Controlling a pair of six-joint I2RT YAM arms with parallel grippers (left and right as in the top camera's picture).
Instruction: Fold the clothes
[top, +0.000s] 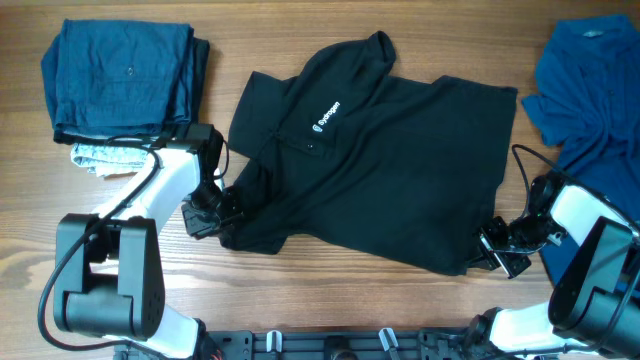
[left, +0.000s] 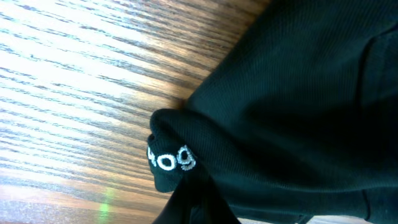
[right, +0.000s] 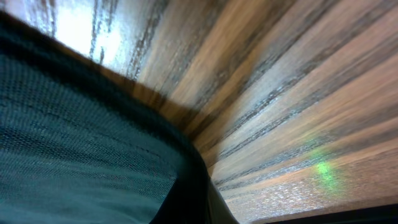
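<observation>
Black polo shirt (top: 380, 170) lies spread on the bench (top: 330, 300), collar at the left side. Left pincer (top: 218, 212) is closed tight on the polo's near-left corner, and right pincer (top: 492, 240) is closed tight on its near-right corner. Blue shirt (top: 590, 90) lies crumpled right of the polo.

My left fingers (top: 208, 214) clamp shut on the black collared polo shirt (top: 380, 170), white left arm (top: 165, 185) stretched low; my right fingers (top: 500, 243) pinch it too, right arm (top: 578, 212) bent.
</observation>
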